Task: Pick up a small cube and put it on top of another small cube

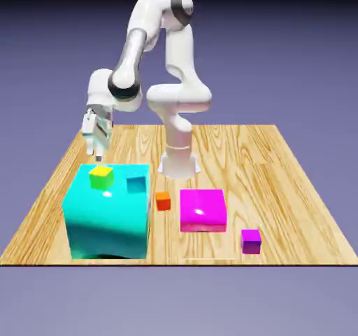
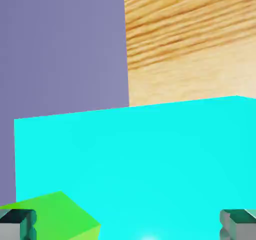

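Your gripper hangs with its fingers spread wide and nothing between them, above the far corner of the cyan block, on the exterior view's left. In the hand view the two fingertips sit at opposite bottom corners, with the block's top filling the space ahead of them and the green cube showing just inside one tip. That is the danger: you are poised over the wrong thing. The orange cube lies on the table well away from the fingers, past the block's other side, in the gap between the block and the magenta block. The teal cube sits on the block's top, beyond the green cube from the fingers. If you descend here, the fingers likely close on the green cube or knock it. Crossing low toward the orange cube could sweep either top cube off the block, so lift first. The orange cube also sits close to the block's wall, so one finger may catch that wall unless you turn the fingers to straddle it along the gap.
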`<state>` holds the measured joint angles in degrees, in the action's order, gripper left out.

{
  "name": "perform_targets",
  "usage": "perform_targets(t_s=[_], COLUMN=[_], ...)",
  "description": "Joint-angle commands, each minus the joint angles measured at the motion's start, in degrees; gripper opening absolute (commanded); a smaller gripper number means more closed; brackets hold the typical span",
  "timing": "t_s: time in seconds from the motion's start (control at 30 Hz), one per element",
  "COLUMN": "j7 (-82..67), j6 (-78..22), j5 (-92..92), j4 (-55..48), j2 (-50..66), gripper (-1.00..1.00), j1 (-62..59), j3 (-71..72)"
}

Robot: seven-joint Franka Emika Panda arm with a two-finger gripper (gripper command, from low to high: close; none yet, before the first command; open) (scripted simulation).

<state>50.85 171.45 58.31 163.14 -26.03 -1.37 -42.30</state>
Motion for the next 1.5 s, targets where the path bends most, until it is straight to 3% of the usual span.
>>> perform_targets(t_s=[0.0, 0.4, 1.2, 1.47], j7=[0.36, 4.64, 3.33, 12.53], j6=[-0.09, -0.38, 4.20, -9.50], j5=[2.50, 32.40, 87.45, 86.69], j4=[0.10, 1.80, 6.67, 4.27], j2=[0.33, 6.18, 15.90, 32.50], gripper=[0.00, 0.00, 0.00, 0.00], j1=[-0.01, 3.63, 33.80, 35.42], j3=[-1.64, -13.28, -3.26, 1.22])
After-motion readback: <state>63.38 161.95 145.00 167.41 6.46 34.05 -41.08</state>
